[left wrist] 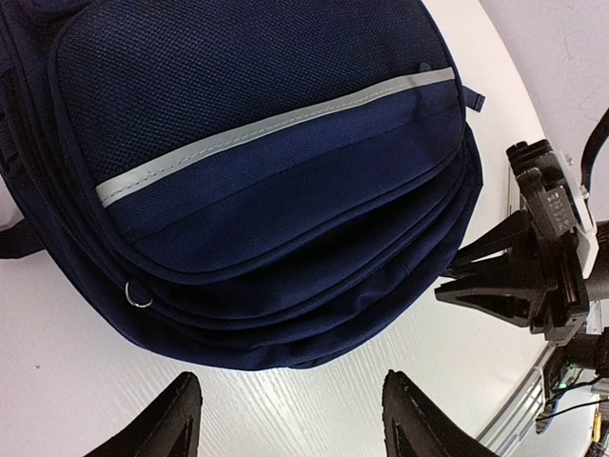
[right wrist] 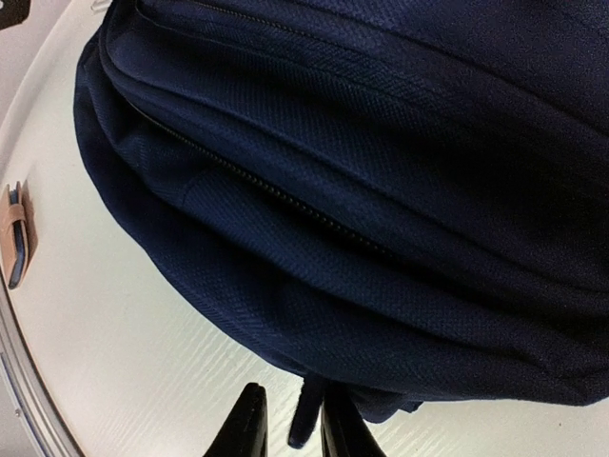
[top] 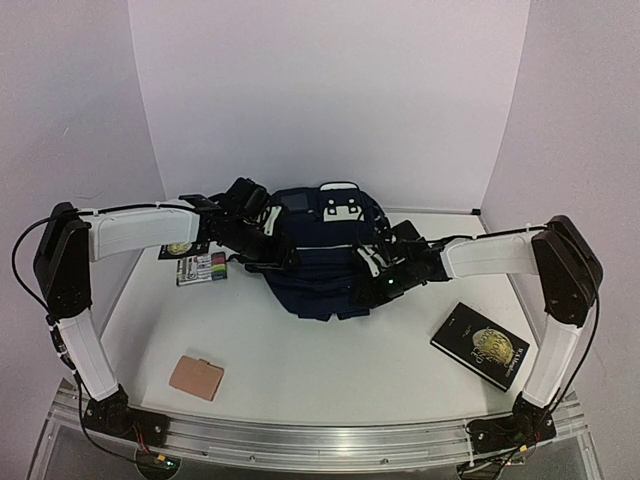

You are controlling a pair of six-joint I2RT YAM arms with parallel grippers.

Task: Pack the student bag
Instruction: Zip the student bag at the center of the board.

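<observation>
- I count one dark navy fabric backpack (top: 320, 270) at the white table's (top: 330, 350) back edge.
- My left gripper (left wrist: 290, 381): fingers apart.
- My right gripper (right wrist: 293, 400): pinching the backpack's one navy tab (right wrist: 303, 419).
- One black gold-emblem book (top: 480, 345), front right corner.

The backpack (top: 320, 265) fills the middle of the tabletop (top: 330, 350) along its far edge. The left pincer (left wrist: 285, 419) and right pincer (right wrist: 290, 428) crowd its two sides. The near half is passable, apart from a tan wallet (top: 196, 377) toward the near left corner and a black book (top: 480, 345) by the right edge. A marker pack (top: 202, 268) blocks the far left.
</observation>
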